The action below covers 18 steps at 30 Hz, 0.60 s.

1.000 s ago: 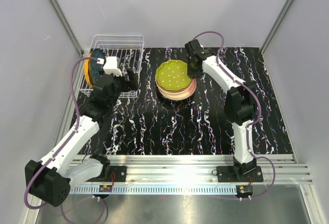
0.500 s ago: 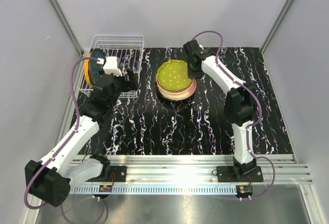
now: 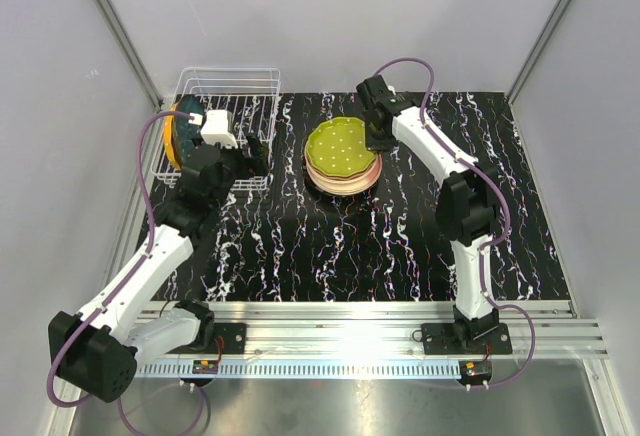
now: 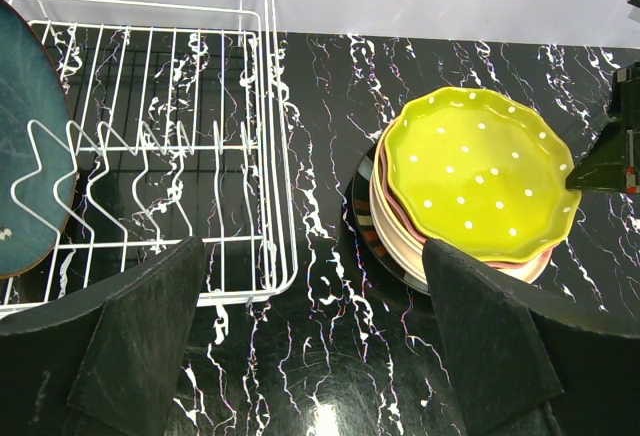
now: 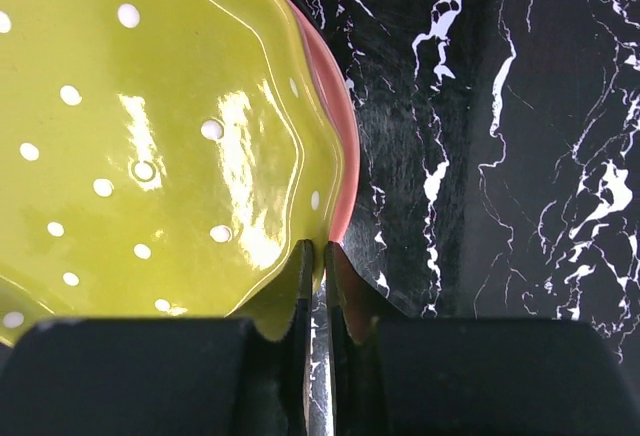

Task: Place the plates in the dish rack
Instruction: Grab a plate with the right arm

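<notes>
Top external view: the dish rack (image 3: 228,70) sits at the far left corner of the black, white-veined desk (image 3: 400,246). A teal plate (image 3: 177,136) with an orange rim stands on edge at the rack's left end. The left hand (image 3: 248,160) hovers at the rack's near right corner. To the right of the rack, near the middle of the far side, is a stack (image 3: 348,182) of plates topped by a green plate (image 3: 338,148) with white dots. The right hand (image 3: 377,138) meets this plate at its far right edge.

Left wrist view: both dark fingers (image 4: 150,346) are spread wide with nothing between them, above bare desk just near of the rack. The teal plate leans among the upright prongs at the left edge of the picture, and the other slots are free. The green plate rests uppermost on pink plates, with a dark plate at the bottom of the stack. The tip of the right hand touches its right rim.

Right wrist view: the two fingers are pressed close together, pinching the scalloped rim of the green plate. A pink plate's edge shows just beneath that rim, with marbled desk to the right.
</notes>
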Each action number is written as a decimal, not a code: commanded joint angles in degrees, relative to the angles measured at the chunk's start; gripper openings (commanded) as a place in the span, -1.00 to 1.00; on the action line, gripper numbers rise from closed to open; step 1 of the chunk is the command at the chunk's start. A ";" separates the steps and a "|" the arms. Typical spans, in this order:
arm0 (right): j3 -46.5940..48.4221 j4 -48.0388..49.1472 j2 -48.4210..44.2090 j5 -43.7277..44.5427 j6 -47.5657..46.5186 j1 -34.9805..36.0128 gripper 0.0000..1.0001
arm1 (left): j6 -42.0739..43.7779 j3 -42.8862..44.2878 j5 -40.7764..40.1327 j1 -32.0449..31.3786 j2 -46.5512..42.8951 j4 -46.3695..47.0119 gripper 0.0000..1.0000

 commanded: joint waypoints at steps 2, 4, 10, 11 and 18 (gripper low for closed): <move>5.77 -5.01 -3.60 2.73 -0.16 0.17 -0.99 | -0.72 1.92 -0.44 0.00 -1.70 1.43 0.86; 7.10 -5.89 -3.43 1.94 0.63 0.17 -1.00 | -0.72 1.92 -0.35 -0.09 -1.61 1.43 0.87; 12.02 -8.80 -2.11 -2.81 3.79 0.17 -1.00 | -0.90 1.74 -0.27 0.00 -1.26 1.43 0.87; 12.63 -9.06 -1.93 -4.12 4.58 0.17 -1.00 | -0.98 1.74 -0.18 0.00 -1.08 1.43 0.87; 12.38 -9.85 -1.84 -11.68 7.93 -0.10 -1.00 | -2.21 1.92 0.78 0.00 0.84 1.43 0.87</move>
